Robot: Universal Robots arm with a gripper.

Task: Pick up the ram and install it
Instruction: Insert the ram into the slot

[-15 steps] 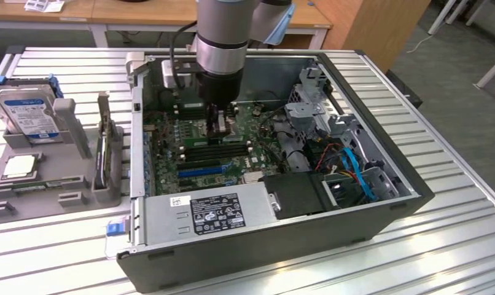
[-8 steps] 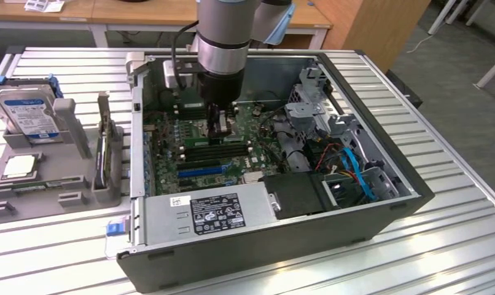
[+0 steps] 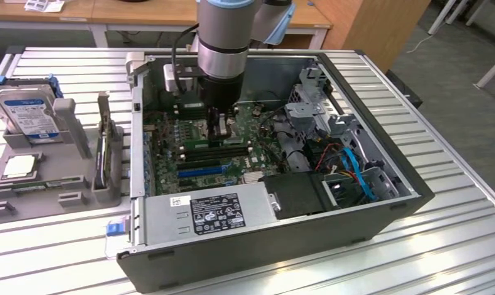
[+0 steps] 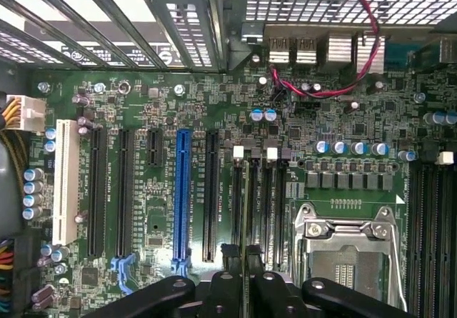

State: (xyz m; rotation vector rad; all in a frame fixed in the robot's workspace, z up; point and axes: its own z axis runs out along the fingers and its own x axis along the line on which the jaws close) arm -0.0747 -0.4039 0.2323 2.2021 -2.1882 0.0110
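My gripper (image 3: pixel 218 130) reaches down inside the open computer case (image 3: pixel 395 203), just above the black memory slots (image 3: pixel 215 150) of the motherboard. It is shut on the ram (image 3: pixel 218 126), a thin green stick held upright between the fingers. In the wrist view the ram (image 4: pixel 246 211) shows edge-on as a narrow line running out from between the black fingers (image 4: pixel 275 293). There it lies along the memory slots (image 4: pixel 254 196) with white end latches, beside the processor socket (image 4: pixel 350 254). Whether the ram touches a slot I cannot tell.
A grey holder (image 3: pixel 67 123) at the exterior view's left carries a hard drive (image 3: pixel 26 114) and a silver processor chip (image 3: pixel 18 166). Inside the case are the power supply (image 3: pixel 206 212), blue cables (image 3: pixel 354 169) and a drive cage (image 3: pixel 309 117). Expansion slots (image 4: pixel 182 189) lie beside the memory slots.
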